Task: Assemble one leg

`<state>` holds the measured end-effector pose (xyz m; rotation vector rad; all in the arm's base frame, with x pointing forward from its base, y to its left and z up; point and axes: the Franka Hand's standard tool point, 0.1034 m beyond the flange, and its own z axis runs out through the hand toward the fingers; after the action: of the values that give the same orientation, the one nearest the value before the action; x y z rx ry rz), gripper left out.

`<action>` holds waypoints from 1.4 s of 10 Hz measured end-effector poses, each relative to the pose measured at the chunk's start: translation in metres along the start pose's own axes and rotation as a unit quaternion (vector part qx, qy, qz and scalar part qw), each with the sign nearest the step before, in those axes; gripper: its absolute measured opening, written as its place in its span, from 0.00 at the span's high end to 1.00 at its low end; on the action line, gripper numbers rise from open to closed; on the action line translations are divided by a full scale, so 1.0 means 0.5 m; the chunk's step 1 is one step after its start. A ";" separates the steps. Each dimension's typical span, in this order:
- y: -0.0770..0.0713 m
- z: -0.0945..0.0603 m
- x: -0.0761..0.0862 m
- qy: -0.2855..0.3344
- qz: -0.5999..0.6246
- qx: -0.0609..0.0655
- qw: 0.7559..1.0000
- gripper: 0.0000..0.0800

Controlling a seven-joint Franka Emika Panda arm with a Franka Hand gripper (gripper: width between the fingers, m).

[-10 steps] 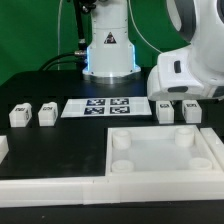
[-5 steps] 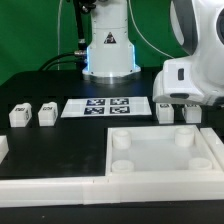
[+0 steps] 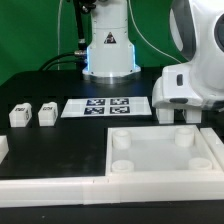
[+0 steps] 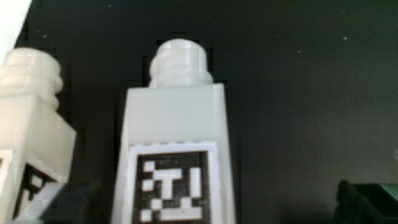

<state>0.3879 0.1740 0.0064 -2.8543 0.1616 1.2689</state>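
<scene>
Four small white legs lie on the black table. Two are at the exterior view's left (image 3: 18,115) (image 3: 46,114). Two are at the right (image 3: 165,113) (image 3: 192,113), partly hidden under my hand. My gripper (image 3: 178,108) hangs low just above the right pair. In the wrist view one leg (image 4: 175,140) with its black-and-white marker fills the middle, and a second leg (image 4: 29,120) lies beside it. My gripper (image 4: 199,212) is open and astride the middle leg. One dark fingertip (image 4: 368,200) shows apart from it. Nothing is held.
The large white tray (image 3: 205,160) with round corner sockets lies in front of the right legs. The marker board (image 3: 107,107) lies between the two pairs of legs. The robot base (image 3: 108,50) stands behind it. White blocks line the front edge (image 3: 50,190).
My hand has come down toward the right pair of legs. No leg has moved.
</scene>
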 end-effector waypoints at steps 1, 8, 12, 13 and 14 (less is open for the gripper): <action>0.000 0.000 0.000 0.000 0.000 0.000 1.000 0.24; 0.000 0.000 0.000 0.000 0.000 0.000 1.000 0.64; 0.017 -0.053 -0.004 0.005 -0.013 0.006 1.000 0.64; 0.029 -0.105 -0.010 0.027 -0.024 0.012 0.999 0.64; 0.047 -0.157 -0.032 0.031 -0.040 0.015 0.999 0.64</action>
<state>0.4332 0.1477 0.0716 -2.8449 0.0663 1.1541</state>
